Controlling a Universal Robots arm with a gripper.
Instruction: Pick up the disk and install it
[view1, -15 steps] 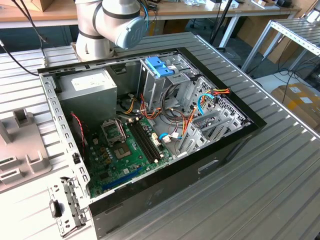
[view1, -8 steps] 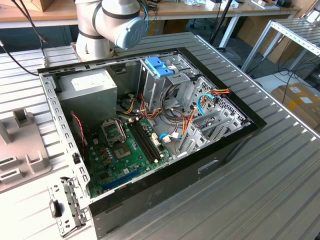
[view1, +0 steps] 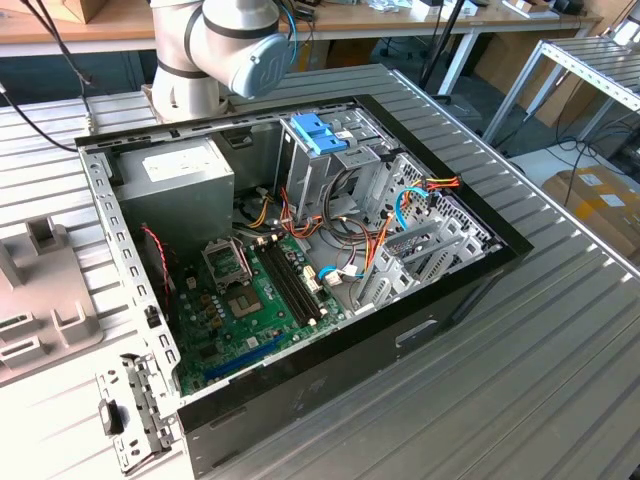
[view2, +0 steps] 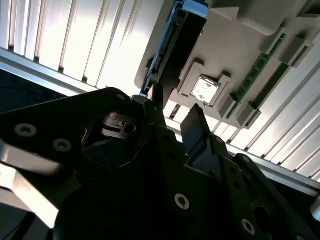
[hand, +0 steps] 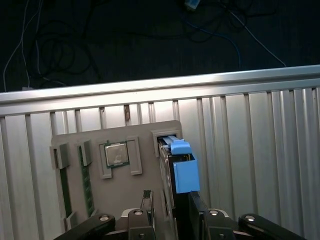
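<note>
Blue-framed disk (hand: 182, 170) set upright in tray (hand: 120, 200) slot for side grasping, with claw (hand: 170, 200) opened partway astride it.

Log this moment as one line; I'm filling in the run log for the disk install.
stage: pre-grasp | gripper: open, at disk | disk: on edge in grey holder slot, not lifted

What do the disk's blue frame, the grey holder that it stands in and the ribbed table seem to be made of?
The disk: blue frame likely plastic, matte, evenly coloured, with moulded edges. The grey holder: probably plastic too, dull, with moulded pockets. The table: metal, seemingly aluminium; its ribs give bright brushed reflections.
</note>
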